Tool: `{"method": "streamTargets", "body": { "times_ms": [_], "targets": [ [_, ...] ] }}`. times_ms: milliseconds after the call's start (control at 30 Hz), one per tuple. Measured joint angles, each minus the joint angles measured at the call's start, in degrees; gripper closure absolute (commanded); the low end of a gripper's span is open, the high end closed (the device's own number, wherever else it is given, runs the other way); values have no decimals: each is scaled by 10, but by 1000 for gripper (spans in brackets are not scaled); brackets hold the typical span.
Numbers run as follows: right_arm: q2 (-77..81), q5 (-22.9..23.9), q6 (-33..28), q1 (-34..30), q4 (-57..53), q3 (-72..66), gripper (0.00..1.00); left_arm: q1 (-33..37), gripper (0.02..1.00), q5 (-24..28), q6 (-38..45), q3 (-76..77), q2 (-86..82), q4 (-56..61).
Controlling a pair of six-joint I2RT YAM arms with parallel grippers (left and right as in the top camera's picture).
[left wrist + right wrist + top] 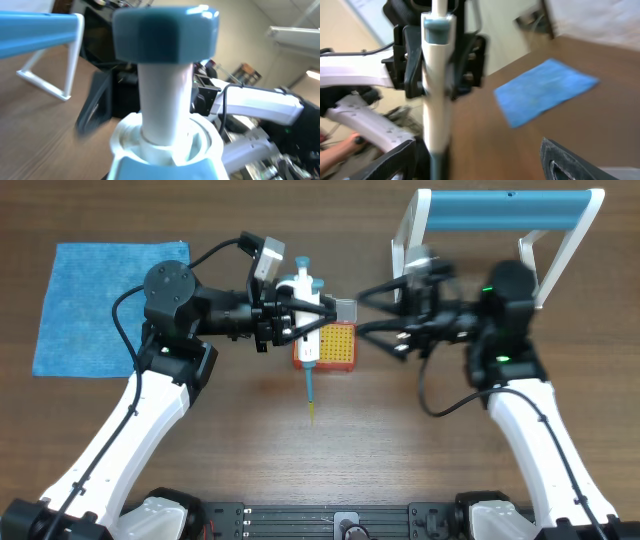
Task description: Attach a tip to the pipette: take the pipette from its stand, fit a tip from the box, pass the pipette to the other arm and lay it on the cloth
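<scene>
While the left hand pinches the white body of the pipette above the middle of the wood-grain counter, the right hand faces it from just beside. Its black fingers are spread wide and stand apart from the pipette. Capped by a chunky teal plunger knob, the pipette narrows to a slim shaft ending in a yellow tip. Seen from above, an orange tip box lies beneath the pipette, between the two hands. A flat, soft-looking blue cloth sits well apart at the far left. A white-framed stand with a blue top bar occupies the far right corner.
</scene>
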Motion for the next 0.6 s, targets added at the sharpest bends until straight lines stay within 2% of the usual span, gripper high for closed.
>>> {"method": "streamTargets", "body": {
  "times_ms": [100,167,200,267,333,433,600],
  "targets": [
    [0,-14,-51,-76,0,0,194,15,993,-27,-11,0,0,-38],
    [-1,18,-88,-108,-2,0,194,30,993,-48,-12,2,0,-80],
    [-5,73,-130,-111,-22,0,194,46,993,-66,-1,5,0,-142],
    [-26,223,-190,-98,-121,2,191,75,993,-113,35,9,1,-260],
    [-56,438,-260,-59,-173,1,191,102,993,-170,69,8,2,-354],
    [-120,598,-292,-35,-139,0,191,123,993,-235,120,16,3,-473],
    [-246,718,-292,-35,-141,-15,191,126,993,-353,205,119,7,-717]
  ]
}}
